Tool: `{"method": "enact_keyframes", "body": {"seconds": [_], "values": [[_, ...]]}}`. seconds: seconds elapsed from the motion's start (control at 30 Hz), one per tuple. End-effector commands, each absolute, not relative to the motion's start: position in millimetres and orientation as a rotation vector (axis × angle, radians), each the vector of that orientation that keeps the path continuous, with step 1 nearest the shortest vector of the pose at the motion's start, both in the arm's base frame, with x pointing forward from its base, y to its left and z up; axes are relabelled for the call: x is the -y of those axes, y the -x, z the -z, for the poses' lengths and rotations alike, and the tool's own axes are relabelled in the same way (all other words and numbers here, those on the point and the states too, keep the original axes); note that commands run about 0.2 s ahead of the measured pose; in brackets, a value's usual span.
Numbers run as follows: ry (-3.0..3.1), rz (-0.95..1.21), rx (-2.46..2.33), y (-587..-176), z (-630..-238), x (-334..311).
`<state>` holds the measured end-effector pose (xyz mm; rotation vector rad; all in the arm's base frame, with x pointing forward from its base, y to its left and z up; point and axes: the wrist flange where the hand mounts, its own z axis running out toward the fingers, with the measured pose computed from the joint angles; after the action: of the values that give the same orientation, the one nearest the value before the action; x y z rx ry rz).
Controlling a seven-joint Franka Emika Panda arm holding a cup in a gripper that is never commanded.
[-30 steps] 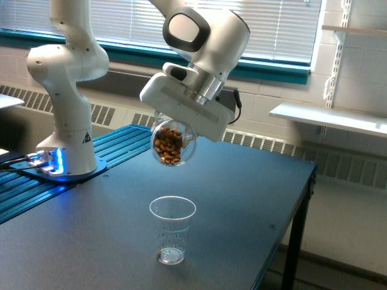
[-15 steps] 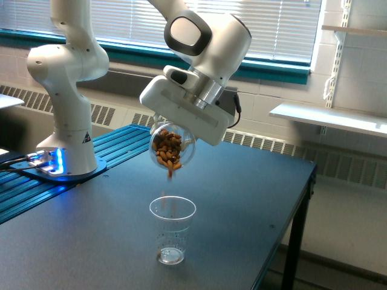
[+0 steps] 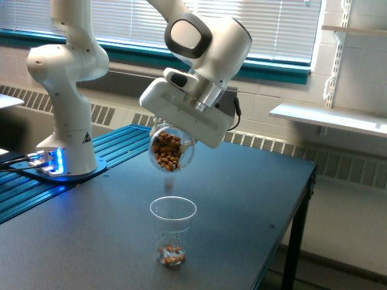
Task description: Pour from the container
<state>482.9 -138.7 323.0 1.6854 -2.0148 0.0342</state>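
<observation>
Item: container (image 3: 172, 152), a clear round-bodied jar, hung in the air above the table (image 3: 242, 199) and tipped mouth-down; brown nuts (image 3: 167, 151) crowd its lower wall. Holder: gripper (image 3: 164, 130) of the white arm, jaws largely hidden behind the flat hand body, judged closed on the container since it hangs there unsupported. Below, well apart from the container and nearly straight under its mouth: a clear tapered cup (image 3: 173, 231) with small printed marks, upright on the table, a thin layer of nuts in its bottom. Step in hand, as I judge it: the pour itself, with only a small share delivered and most of the nuts in the jar. Next move calls for a little more tilt while the mouth stays over the cup's rim; the cup is narrow and light, so a sudden rush could scatter nuts or tip it. Surroundings: arm base (image 3: 63, 151) with a blue light at the exterior view's left, on a ribbed blue platform (image 3: 115, 148); wall shelves (image 3: 326, 118) at the exterior view's right; window blinds (image 3: 284, 27) behind. Nothing stands between container and cup.
</observation>
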Motion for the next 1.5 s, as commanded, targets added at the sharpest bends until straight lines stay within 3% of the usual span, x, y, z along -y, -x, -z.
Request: {"method": "enact_keyframes", "body": {"seconds": [0.03,1.5], "values": [[-1.682,-0.034,2.015,-485.2,-326.4,140.2],[-1.657,0.036,1.963,-487.3,-326.5,136.1]]}}
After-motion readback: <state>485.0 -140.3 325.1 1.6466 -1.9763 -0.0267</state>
